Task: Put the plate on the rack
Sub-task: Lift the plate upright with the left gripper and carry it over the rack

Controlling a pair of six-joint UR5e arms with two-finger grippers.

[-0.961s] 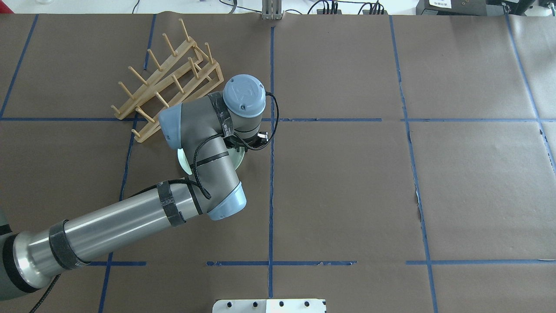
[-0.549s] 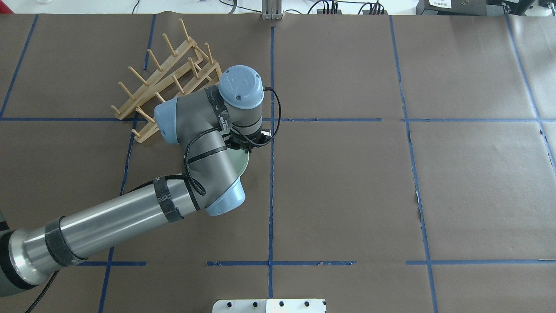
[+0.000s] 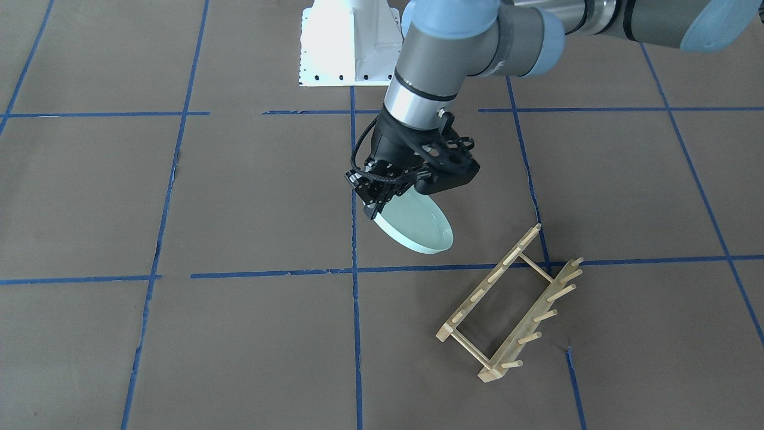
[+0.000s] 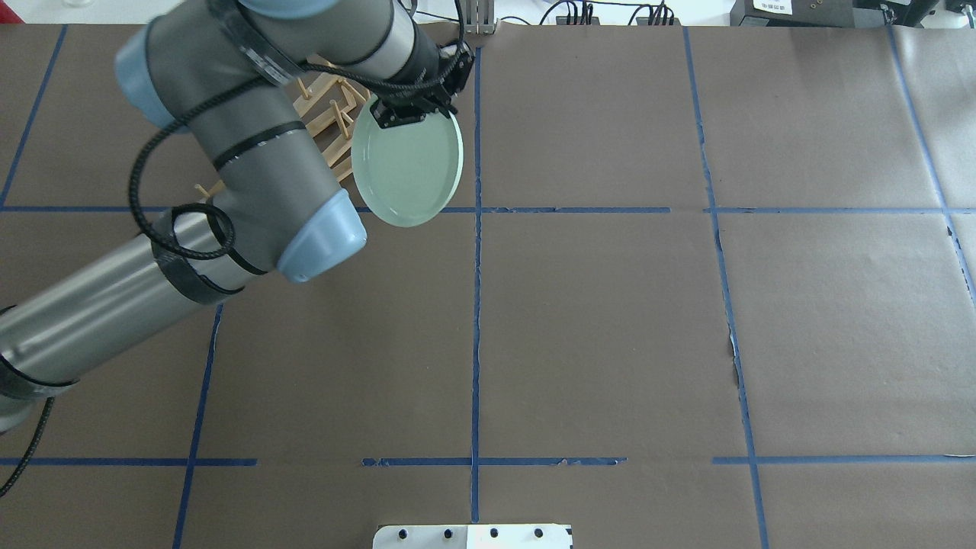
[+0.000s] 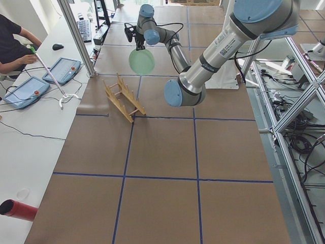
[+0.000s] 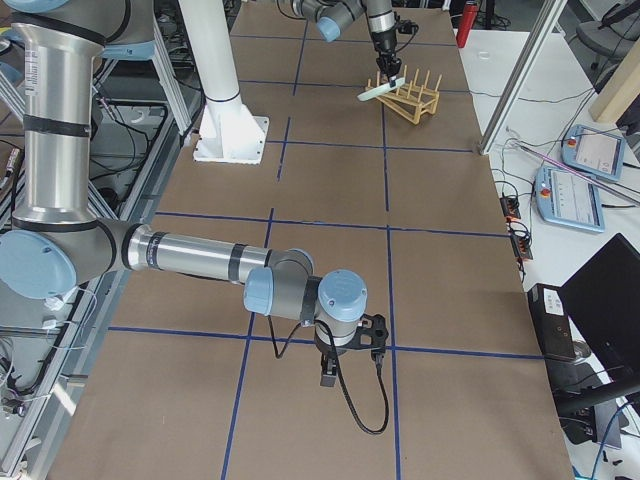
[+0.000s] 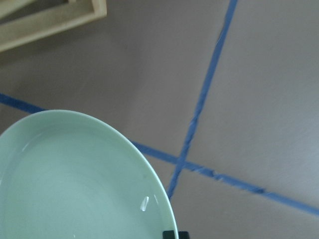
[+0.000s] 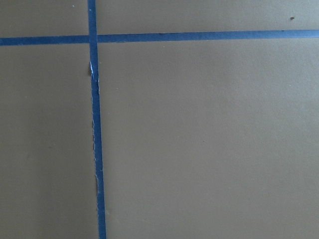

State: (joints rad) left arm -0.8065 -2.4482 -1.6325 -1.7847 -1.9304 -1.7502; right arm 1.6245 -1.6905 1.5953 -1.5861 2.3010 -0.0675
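Observation:
My left gripper [image 4: 415,109] is shut on the rim of the pale mint-green plate [image 4: 408,168] and holds it tilted in the air, hanging below the fingers. The front-facing view shows the gripper [image 3: 382,200], the plate [image 3: 418,226] and the wooden rack [image 3: 513,304] standing on the table apart from the plate. In the overhead view the rack [image 4: 329,114] is mostly hidden behind my left arm. The left wrist view shows the plate [image 7: 75,184] and a rack corner [image 7: 55,20]. My right gripper [image 6: 345,360] hangs low over the table, far from both; I cannot tell whether it is open or shut.
Brown paper with blue tape lines [image 3: 352,269] covers the table. The white robot base mount [image 3: 349,45] stands at the robot's edge. A desk with tablets [image 5: 25,89] and a person runs along the table's far side.
My left arm has lifted the plate off the table, raised it high and carried it towards the table's far side, beside the rack. The plate now hangs tilted.

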